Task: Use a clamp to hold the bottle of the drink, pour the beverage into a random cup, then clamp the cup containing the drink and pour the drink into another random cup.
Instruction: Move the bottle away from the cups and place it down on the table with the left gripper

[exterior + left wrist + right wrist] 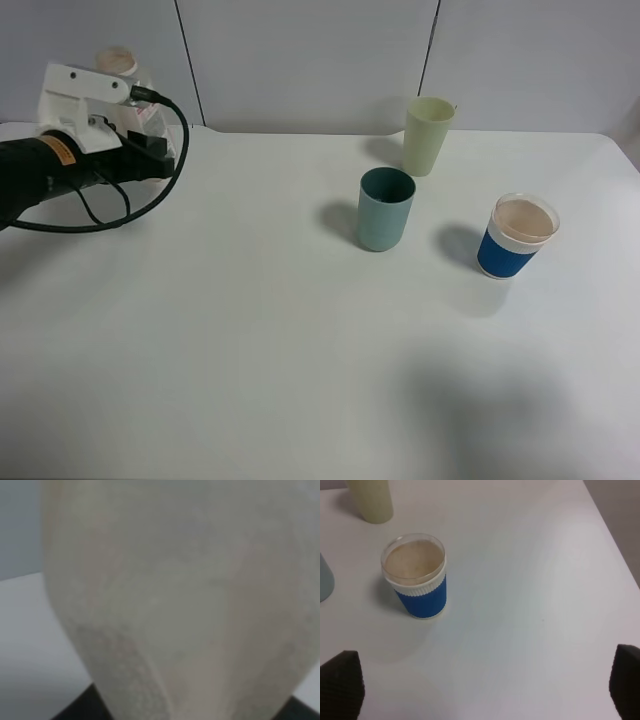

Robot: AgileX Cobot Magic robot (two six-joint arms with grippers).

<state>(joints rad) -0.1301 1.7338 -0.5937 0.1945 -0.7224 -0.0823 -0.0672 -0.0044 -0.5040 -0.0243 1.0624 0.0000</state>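
Keep the bottle (116, 62) straight up, lower slowly, set it down on the table, then let go gently. At the far left, left gripper (150, 142) squeezed around the bottle, bottle snug between the jaws. Nearer, right gripper (483, 682) spread wide, holding nothing, blue cup (417, 580) well apart.

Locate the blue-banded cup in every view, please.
Exterior high: blue-banded cup stands far right, right of the teal tumbler.
Left wrist: not in it.
Right wrist: the cup stands beyond the open right tool.
Shared landmark: the pale yellow-green tumbler behind it.
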